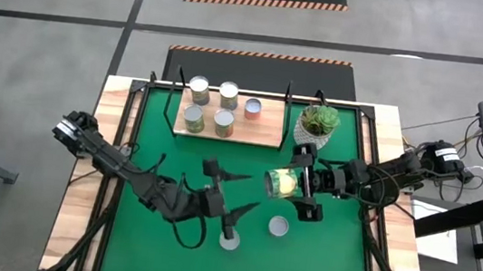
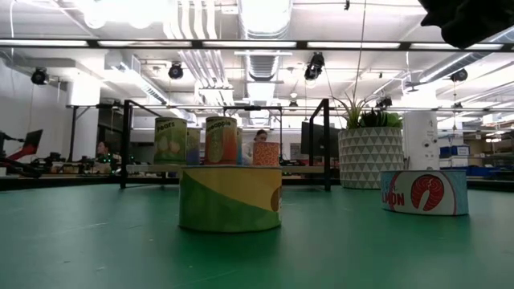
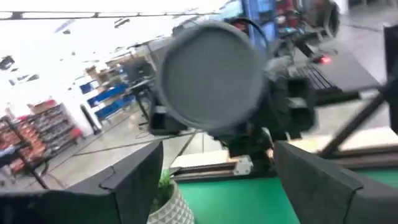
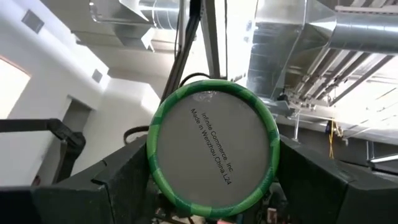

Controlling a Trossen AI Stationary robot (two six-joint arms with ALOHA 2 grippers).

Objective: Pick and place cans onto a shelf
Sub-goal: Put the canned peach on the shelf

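Observation:
My right gripper (image 1: 291,184) holds a green-rimmed can (image 1: 279,183) above the green mat, right of centre; the can's grey end (image 4: 211,149) fills the right wrist view. My left gripper (image 1: 250,192) stands open just left of that can, pointing at its other end (image 3: 211,74), with nothing between its fingers. Two more cans (image 1: 230,237) (image 1: 279,225) stand on their bases on the mat near the front; in the low view they are a green-yellow can (image 2: 230,199) and a flat salmon can (image 2: 424,191). Several cans (image 1: 199,88) stand on the wooden shelf (image 1: 264,136) at the far side. My right gripper pinches the can's round side wall (image 4: 153,163) between its two fingers, one on each side. The fingers come from the table's right, slanting upward, and lie along the can. The can is lifted clear of the mat, tipped over with one end toward the wrist.
A white pot with a green plant (image 1: 319,122) stands right of the shelf, close behind my right gripper. Black wire posts (image 2: 325,144) rise at the shelf's ends. Bare board shows at the shelf's right half, and bare mat (image 1: 337,256) lies at the front right.

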